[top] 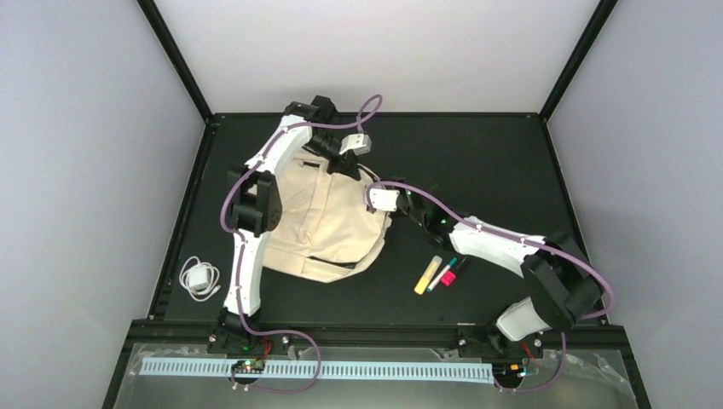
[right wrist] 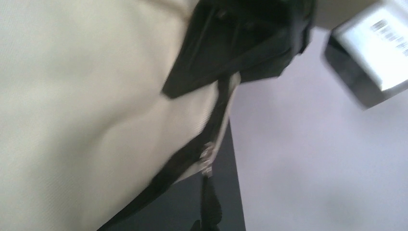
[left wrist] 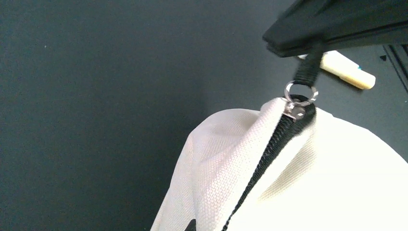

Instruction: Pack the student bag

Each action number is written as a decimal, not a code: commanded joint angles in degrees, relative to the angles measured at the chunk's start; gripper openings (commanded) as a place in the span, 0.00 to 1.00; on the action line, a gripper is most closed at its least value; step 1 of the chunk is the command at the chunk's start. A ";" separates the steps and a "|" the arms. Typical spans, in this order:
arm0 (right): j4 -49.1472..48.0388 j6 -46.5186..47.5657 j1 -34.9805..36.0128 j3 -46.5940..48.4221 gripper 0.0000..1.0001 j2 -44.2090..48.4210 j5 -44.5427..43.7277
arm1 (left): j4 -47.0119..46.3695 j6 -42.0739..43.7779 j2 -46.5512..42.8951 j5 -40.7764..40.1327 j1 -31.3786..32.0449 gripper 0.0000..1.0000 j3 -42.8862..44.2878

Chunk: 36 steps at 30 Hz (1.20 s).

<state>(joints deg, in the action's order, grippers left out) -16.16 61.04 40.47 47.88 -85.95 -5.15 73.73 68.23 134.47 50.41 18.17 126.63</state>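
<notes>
Left gripper [left wrist: 312, 38] clamped on the zipper cord [left wrist: 308, 67] of the student bag [left wrist: 298, 183]; right gripper [top: 373, 196] at the bag's side.
Just under the left fingers the cord runs to a metal ring [left wrist: 300, 91] and the slider [left wrist: 294, 111], atop a lifted peak of cream fabric. Beyond them a pale marker [left wrist: 344, 67] lies on the dark table [top: 494, 162]. The right fingers sit against the bag's edge in a blurred view, so I cannot tell whether they grip. The bag lies between both arms.

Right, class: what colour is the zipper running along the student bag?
Black zipper on the cream student bag; the left wrist view shows it best.
</notes>
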 commanded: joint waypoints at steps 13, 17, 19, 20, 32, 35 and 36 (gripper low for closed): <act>8.44 2.18 -0.57 -10.14 0.01 7.82 -1.33 | 2.69 -2.48 -10.33 12.69 -9.01 0.02 2.17; 9.93 1.60 0.53 -8.90 0.01 6.57 0.35 | 2.76 -6.30 -14.44 14.91 -9.31 0.02 1.94; 9.78 1.82 1.52 -8.77 0.01 6.38 -0.19 | -0.53 -12.79 -17.00 17.86 -10.00 0.02 1.89; 9.43 1.40 1.80 -8.89 0.01 6.59 -0.31 | -3.18 -16.65 -18.45 18.38 -10.48 0.02 1.71; 2.99 -25.93 -2.83 -5.13 0.08 19.52 17.58 | -18.75 -22.79 -35.62 4.84 -9.83 0.02 -14.98; 3.09 -32.84 -3.01 -2.26 0.29 21.25 20.93 | -25.77 -33.14 -37.87 -1.17 -9.82 0.01 -9.45; 3.27 -35.19 -3.17 -1.11 0.38 21.63 22.18 | -26.95 -35.13 -37.99 -3.24 -9.95 0.02 -6.86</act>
<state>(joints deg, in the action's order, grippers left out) -10.13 39.29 37.63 42.87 -66.24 8.36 60.40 45.76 101.32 53.39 8.62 111.37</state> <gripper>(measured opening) 0.258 0.040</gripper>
